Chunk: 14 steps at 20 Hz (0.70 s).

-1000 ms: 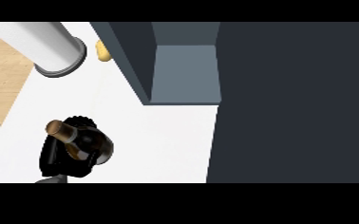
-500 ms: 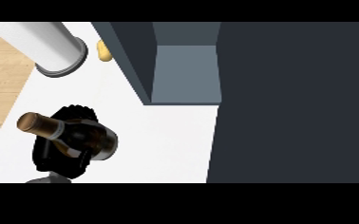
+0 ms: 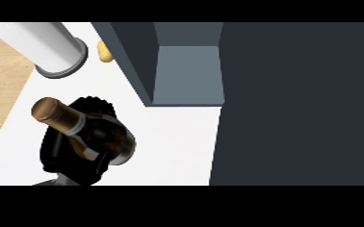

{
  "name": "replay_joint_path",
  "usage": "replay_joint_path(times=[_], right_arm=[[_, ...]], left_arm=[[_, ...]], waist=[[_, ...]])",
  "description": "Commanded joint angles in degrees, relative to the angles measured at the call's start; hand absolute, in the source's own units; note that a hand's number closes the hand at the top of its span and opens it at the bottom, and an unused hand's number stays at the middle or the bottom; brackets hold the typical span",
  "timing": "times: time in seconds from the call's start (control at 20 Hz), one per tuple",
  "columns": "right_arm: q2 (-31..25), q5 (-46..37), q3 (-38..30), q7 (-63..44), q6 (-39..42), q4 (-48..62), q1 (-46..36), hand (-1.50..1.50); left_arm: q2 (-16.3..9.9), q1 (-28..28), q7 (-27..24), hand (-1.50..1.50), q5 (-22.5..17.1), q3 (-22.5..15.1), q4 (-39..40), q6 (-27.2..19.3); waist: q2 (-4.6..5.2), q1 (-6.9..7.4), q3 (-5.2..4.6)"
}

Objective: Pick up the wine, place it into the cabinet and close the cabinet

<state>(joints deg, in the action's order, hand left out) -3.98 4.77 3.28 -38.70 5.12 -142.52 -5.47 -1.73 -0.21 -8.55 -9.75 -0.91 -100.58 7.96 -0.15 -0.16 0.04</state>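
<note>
A dark wine bottle (image 3: 92,134) with a brown-capped neck (image 3: 51,109) shows at the lower left, tilted so the neck points up and left, above the white counter (image 3: 177,144). My left hand (image 3: 60,151) is shut on its body, with fingers behind it and the thumb across its base. The dark grey cabinet (image 3: 186,74) stands open to the upper right of the bottle, its pale grey inside bare. The right hand shows nowhere.
A white cylinder on a grey base (image 3: 53,48) stands at the top left. A small yellow object (image 3: 104,52) peeks out beside the cabinet's left wall. A large dark panel (image 3: 292,106) fills the right side. A wooden surface (image 3: 10,77) borders the counter at left.
The bottle has risen toward the camera in my left hand and looks larger. Its neck has swung further up and to the left. The cabinet has not moved.
</note>
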Motion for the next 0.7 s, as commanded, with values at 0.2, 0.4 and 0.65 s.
replay_joint_path(times=[0.2,0.4,0.65], right_arm=[[1.43,2.01,0.90,-0.23,0.16,-4.99,3.03,-1.50],[0.80,5.26,-1.04,1.33,2.09,-3.99,4.05,-1.50],[2.59,0.62,3.30,0.69,0.88,-5.20,5.25,-1.50]], left_arm=[[1.70,-6.94,10.96,1.50,-0.26,-11.15,-6.54,-11.66],[1.72,-12.60,12.04,1.50,1.29,-19.92,-4.60,-22.87],[1.73,-18.89,13.97,1.50,-0.49,-21.15,-2.35,-29.12]], waist=[[0.04,-0.27,-0.01],[0.07,-0.60,0.01],[0.08,-0.40,-0.02]])
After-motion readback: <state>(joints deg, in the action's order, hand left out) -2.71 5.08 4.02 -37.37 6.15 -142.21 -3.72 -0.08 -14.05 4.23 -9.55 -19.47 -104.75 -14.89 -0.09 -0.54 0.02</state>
